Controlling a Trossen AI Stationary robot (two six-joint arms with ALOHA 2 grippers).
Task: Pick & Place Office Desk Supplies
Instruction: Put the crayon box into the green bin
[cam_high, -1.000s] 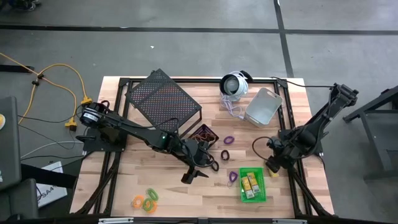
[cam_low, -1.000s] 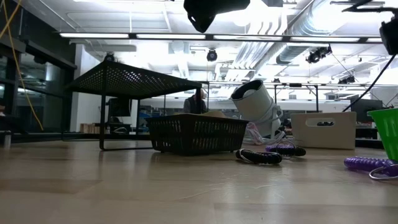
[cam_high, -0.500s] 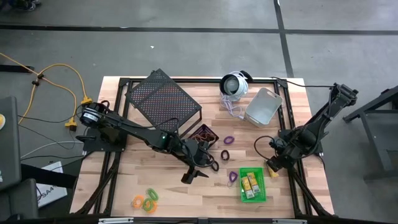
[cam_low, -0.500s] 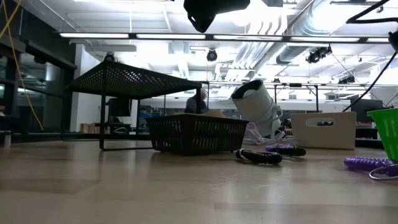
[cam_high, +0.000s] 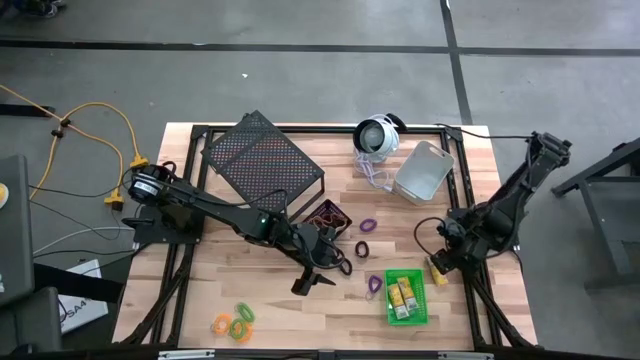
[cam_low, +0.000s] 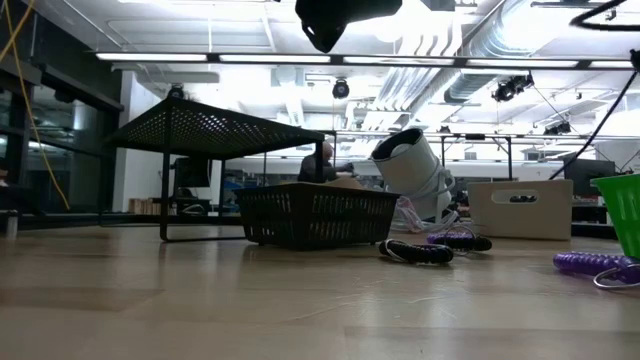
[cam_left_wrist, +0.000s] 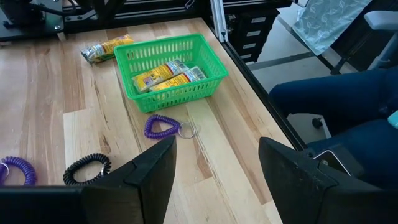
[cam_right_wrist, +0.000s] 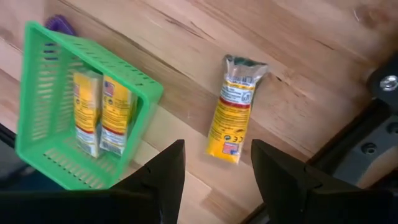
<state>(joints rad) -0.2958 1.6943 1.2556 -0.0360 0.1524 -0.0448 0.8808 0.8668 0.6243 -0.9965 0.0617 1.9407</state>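
Two yellow packets (cam_high: 402, 296) lie side by side in the green bin (cam_high: 406, 298) at the near right of the table (cam_high: 200, 290). A third yellow packet (cam_right_wrist: 234, 116) lies loose on the wood just beside that bin, under the right gripper (cam_right_wrist: 214, 163), whose jaws stand apart and hold nothing. At the near left edge sit orange and green loops (cam_high: 234, 322), touching one another. A purple loop (cam_left_wrist: 161, 126) rests just beside the green bin, on the side facing the table's middle. The left gripper (cam_left_wrist: 217, 165) hangs over the middle of the table, jaws wide and empty, with a black loop (cam_left_wrist: 86, 168) on the wood below it. Beyond it lie one more purple loop (cam_high: 366, 226) and a small black bin (cam_high: 327, 215) holding something brown. Farther back stand a large black mesh rack (cam_high: 262, 158), a grey bin (cam_high: 423, 172), and a round white device (cam_high: 377, 135) with a cord.
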